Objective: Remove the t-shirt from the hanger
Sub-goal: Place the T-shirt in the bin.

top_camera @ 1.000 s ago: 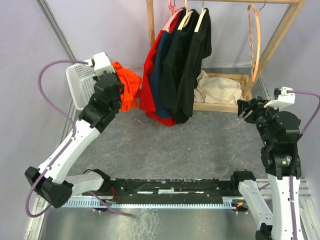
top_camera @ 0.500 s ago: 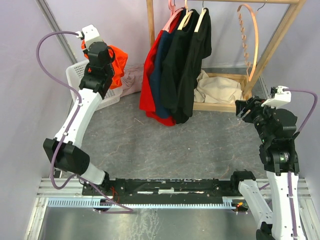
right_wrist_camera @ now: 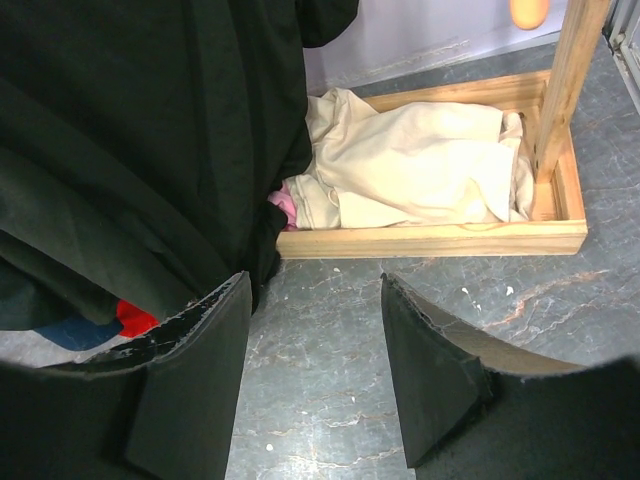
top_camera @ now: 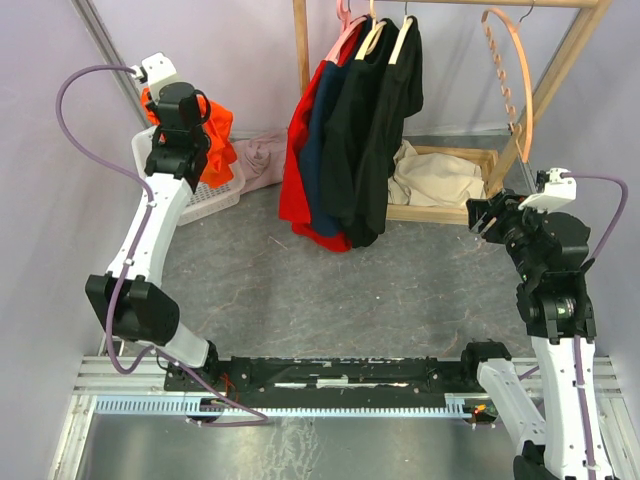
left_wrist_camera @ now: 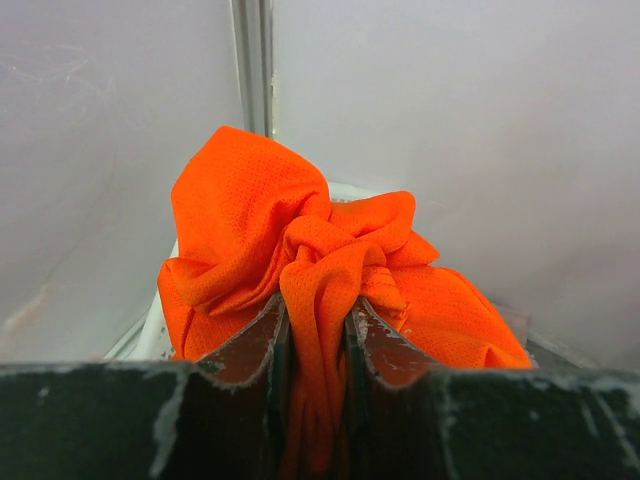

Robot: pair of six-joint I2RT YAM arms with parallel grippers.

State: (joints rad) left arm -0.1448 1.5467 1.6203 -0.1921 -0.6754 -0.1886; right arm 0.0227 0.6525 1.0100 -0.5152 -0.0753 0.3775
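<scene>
My left gripper (left_wrist_camera: 315,305) is shut on a bunched orange t-shirt (left_wrist_camera: 300,250). In the top view that t-shirt (top_camera: 218,135) hangs from the left gripper (top_camera: 195,135) above the white basket (top_camera: 205,198) at the far left wall. An empty orange hanger (top_camera: 510,70) hangs on the wooden rail at the right. My right gripper (top_camera: 480,218) stands open near the rack's right post. In the right wrist view the right gripper (right_wrist_camera: 315,285) has only grey floor between its fingers and faces the black shirts (right_wrist_camera: 150,130).
Red, navy and black shirts (top_camera: 350,130) hang on hangers from the wooden rack. Its base tray (top_camera: 490,160) holds a cream cloth (top_camera: 435,175). A pale pink cloth (top_camera: 262,160) lies beside the basket. Purple walls close in on the left and back.
The left arm has swung left and back, carrying the orange t-shirt over the basket. The empty hanger has swayed on the rail. The right gripper has barely shifted.
</scene>
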